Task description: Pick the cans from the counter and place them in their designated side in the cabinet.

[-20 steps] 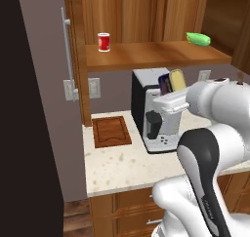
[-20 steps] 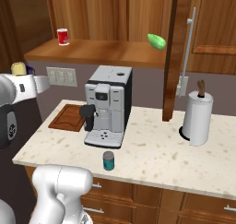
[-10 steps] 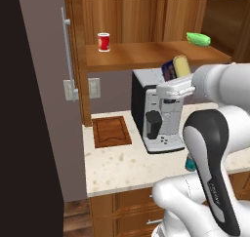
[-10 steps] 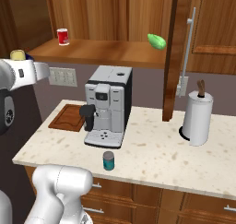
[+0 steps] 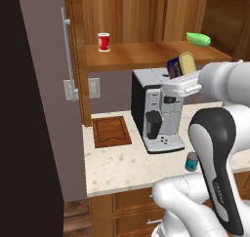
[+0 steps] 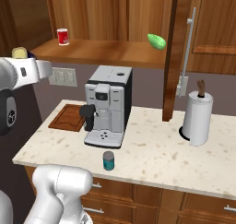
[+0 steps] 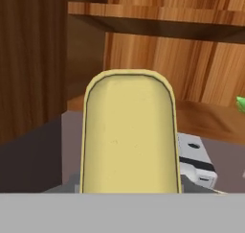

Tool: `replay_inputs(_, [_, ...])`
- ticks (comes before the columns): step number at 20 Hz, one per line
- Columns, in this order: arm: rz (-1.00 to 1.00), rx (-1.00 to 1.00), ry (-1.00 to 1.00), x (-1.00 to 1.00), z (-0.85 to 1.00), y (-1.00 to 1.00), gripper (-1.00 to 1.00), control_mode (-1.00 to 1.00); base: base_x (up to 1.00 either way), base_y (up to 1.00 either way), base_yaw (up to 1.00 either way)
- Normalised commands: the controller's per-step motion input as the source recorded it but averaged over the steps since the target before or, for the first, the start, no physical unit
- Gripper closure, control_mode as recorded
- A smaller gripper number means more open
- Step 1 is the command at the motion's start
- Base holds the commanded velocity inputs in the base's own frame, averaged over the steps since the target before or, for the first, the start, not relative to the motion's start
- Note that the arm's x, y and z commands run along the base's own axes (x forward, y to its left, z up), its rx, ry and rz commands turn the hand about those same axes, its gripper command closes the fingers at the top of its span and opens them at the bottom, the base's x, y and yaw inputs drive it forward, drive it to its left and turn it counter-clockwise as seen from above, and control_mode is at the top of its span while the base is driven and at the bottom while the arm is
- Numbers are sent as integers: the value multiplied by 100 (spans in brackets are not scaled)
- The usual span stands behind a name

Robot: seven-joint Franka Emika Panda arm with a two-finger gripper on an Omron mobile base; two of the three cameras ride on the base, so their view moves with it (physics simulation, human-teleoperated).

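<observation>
The dark blue can with the yellow top [image 5: 182, 64] hangs tilted in the air out in front of the coffee machine and to its left, still short of the cabinet shelf [image 5: 146, 53]. My gripper [image 5: 181, 76] is shut on it. Its yellow top [image 7: 129, 133] takes up the middle of the hand view and hides the fingertips, with the shelf board [image 7: 206, 119] beyond it. From the right base view the same can [image 6: 19, 52] sits at the left edge. The teal can [image 5: 192, 161] [image 6: 109, 161] stands upright on the beige counter [image 6: 156, 154] in front of the coffee machine.
A red can [image 5: 103, 41] stands at the shelf's left and a green thing [image 5: 198, 38] lies at its right. The coffee machine [image 6: 108, 105] stands under the shelf beside a wooden cutting board [image 5: 111, 131]. A paper towel roll [image 6: 198, 117] is at the counter's right.
My arm has lifted the blue can from beside the coffee machine's top up to about shelf height. The teal can has not moved.
</observation>
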Motion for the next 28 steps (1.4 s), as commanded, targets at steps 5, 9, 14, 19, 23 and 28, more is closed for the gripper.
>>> replay_inputs(5, [1,0,-5,7,0,-10,100,-100,0,0,0])
replay_inputs(9, [1,0,-2,22,1,-5,100,-100,0,0,0])
replay_inputs(14, [0,0,0,20,12,-4,100,-100,0,0,0])
replay_inputs(19, [0,1,0,20,10,0,100,-100,0,0,0])
replay_inputs(23, [2,0,-1,15,1,0,100,-100,0,0,0])
replay_inputs(28, [2,0,-2,18,0,0,100,-100,0,0,0])
